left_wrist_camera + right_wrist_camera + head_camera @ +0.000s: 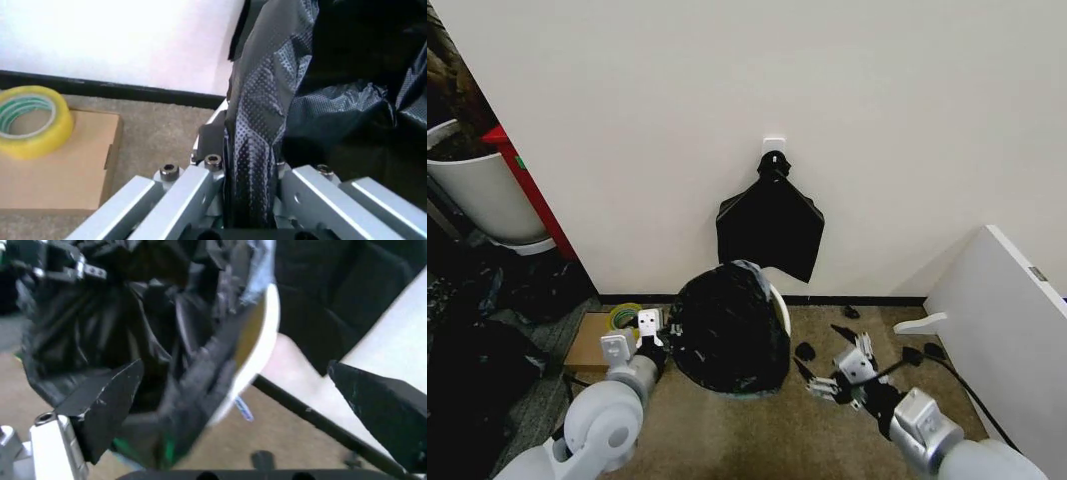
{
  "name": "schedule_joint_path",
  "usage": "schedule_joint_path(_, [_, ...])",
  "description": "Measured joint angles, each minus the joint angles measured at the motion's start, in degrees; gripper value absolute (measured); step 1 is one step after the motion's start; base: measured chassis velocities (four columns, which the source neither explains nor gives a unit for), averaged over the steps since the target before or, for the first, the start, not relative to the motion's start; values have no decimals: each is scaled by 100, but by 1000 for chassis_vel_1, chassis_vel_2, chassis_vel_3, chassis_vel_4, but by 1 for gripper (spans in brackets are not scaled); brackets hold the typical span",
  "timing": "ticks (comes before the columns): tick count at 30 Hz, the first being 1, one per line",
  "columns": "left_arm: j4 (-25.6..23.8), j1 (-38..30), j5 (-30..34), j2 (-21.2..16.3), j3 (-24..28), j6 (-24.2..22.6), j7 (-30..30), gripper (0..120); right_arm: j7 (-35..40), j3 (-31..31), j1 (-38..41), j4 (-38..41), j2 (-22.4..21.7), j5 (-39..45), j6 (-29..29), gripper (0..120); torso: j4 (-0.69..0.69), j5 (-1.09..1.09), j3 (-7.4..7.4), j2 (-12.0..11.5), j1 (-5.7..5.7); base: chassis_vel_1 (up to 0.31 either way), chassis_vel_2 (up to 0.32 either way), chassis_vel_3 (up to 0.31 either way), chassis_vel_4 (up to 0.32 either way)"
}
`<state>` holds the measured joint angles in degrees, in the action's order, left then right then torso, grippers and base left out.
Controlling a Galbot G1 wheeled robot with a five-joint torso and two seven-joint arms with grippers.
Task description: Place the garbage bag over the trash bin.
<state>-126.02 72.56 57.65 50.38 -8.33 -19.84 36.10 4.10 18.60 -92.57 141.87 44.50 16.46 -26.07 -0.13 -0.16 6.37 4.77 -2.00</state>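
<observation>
Garbage bag (727, 330) sits draped over the trash bin (779, 300) on the carpet near the wall; black plastic covers most of the bin, white rim exposed on the robot's right side. Left gripper (659, 330) at the bag's left edge, fingers clamped on a fold of the black plastic, seen between the metal fingers (183, 197) in the left wrist view. Right gripper (827, 378) just right of the bin, fingers spread apart, holding nothing. Flat black bag bundle (770, 225) hangs on the wall above. Yellow tape roll (30, 120) rests on cardboard box (60, 170) beside left gripper
</observation>
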Motion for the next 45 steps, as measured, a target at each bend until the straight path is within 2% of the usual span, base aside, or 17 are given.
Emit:
schedule_joint_path(2, [0, 0, 0, 0, 0, 0, 0, 1, 0, 0, 0, 0, 0, 0, 0, 100, 0, 0, 0, 0, 0, 0, 0, 0, 0])
schedule_joint_path(4, [-58, 57, -110, 1, 50, 10, -95, 1, 109, -510, 455, -140, 227, 194, 0, 99, 0, 2, 0, 0, 0, 0, 0, 0, 0])
schedule_joint_path(5, [-58, 57, -110, 1, 50, 10, -95, 1, 109, -510, 455, -140, 227, 194, 0, 99, 0, 2, 0, 0, 0, 0, 0, 0, 0])
schedule_joint_path(7, [-100, 135, -183, 12, 54, 13, -123, 1, 157, -826, 774, -256, 354, 224, -50, 94, 1, 1, 0, 0, 0, 0, 0, 0, 0])
schedule_joint_path(8, [-127, 179, -225, 16, 47, 16, -134, 1, 187, -970, 931, -319, 402, 265, -92, 86, 1, 2, 0, 0, 0, 0, 0, 0, 0])
schedule_joint_path(10, [-142, 203, -243, 17, 41, 17, -141, 1, 205, -1026, 993, -345, 414, 280, -117, 84, 1, 1, 0, 0, 0, 0, 0, 0, 0])
schedule_joint_path(12, [-206, 283, -289, 17, 10, 22, -160, 1, 247, -1152, 1137, -441, 424, 315, -180, 76, 1, 1, 0, 0, 0, 0, 0, 0, 0])
schedule_joint_path(14, [-221, 302, -299, 17, 1, 23, -163, 1, 255, -1165, 1154, -463, 424, 325, -194, 74, 0, 1, 0, 0, 0, 0, 0, 0, 0])
schedule_joint_path(17, [-258, 360, -336, 25, -15, 32, -171, 1, 261, -1186, 1165, -517, 419, 336, -233, 58, 0, 1, 0, 0, 0, 0, 0, 0, 0])
schedule_joint_path(20, [-268, 371, -340, 27, -15, 34, -173, 1, 270, -1186, 1160, -523, 418, 332, -242, 51, 0, 1, 0, 0, 0, 0, 0, 0, 0])
schedule_joint_path(22, [-275, 378, -355, 29, -15, 35, -174, 1, 279, -1175, 1137, -523, 411, 325, -251, 39, 0, 1, 0, 0, 0, 0, 0, 0, 0])
schedule_joint_path(26, [-290, 386, -358, 30, -15, 36, -175, 1, 280, -1144, 1109, -509, 376, 315, -253, 30, 0, 1, 0, 0, 0, 0, 0, 0, 0])
schedule_joint_path(28, [-295, 389, -359, 31, -16, 38, -176, 1, 280, -1131, 1095, -502, 357, 309, -258, 19, 0, 1, 0, 0, 0, 0, 0, 0, 0])
schedule_joint_path(30, [-300, 393, -360, 32, -19, 38, -176, 1, 281, -1125, 1091, -499, 350, 308, -259, 16, 0, 1, 0, 0, 0, 0, 0, 0, 0])
schedule_joint_path(33, [-333, 422, -360, 31, -35, 41, -177, 1, 289, -1115, 1091, -505, 342, 297, -265, 0, 0, 1, 0, 0, 0, 0, 0, 0, 0])
schedule_joint_path(45, [-391, 461, -363, 1, -62, 60, -194, 1, 307, -1035, 1047, -475, 315, 218, -267, 0, 0, 1, 0, 0, 0, 0, 0, 0, 0])
